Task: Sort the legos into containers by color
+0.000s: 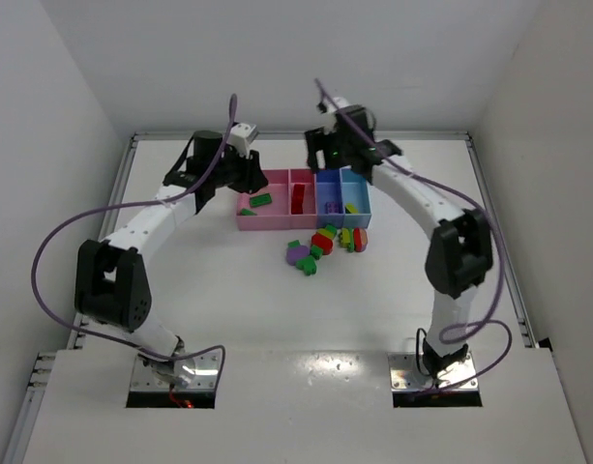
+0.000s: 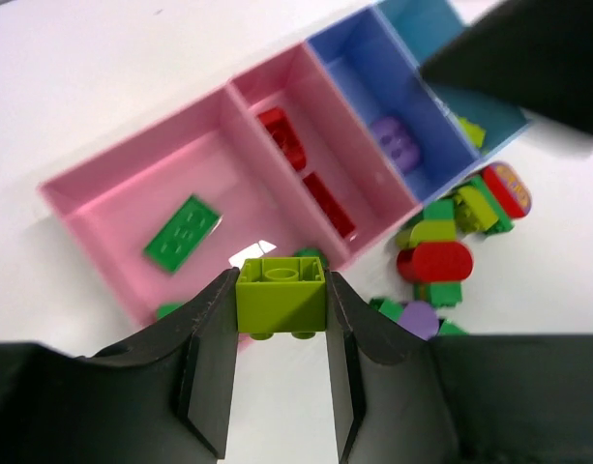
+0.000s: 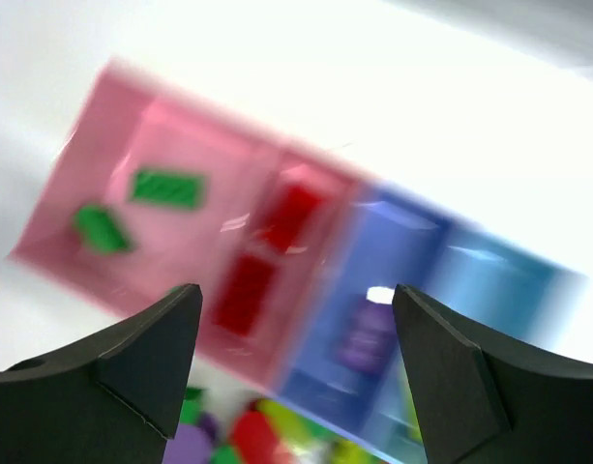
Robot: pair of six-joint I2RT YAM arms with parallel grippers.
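My left gripper is shut on a lime-green lego, held above the near edge of the wide pink container. In that bin lies a flat green lego. Two red legos sit in the narrow pink container. A purple one is in the blue-violet container, and a yellow-green one in the light blue container. My right gripper is open and empty above the row of bins; its view is blurred. From above, the left gripper and right gripper flank the bins.
A loose pile of red, green, yellow and purple legos lies on the white table just in front of the bins. Part of the right arm hangs dark over the light blue bin. White walls close the table on three sides.
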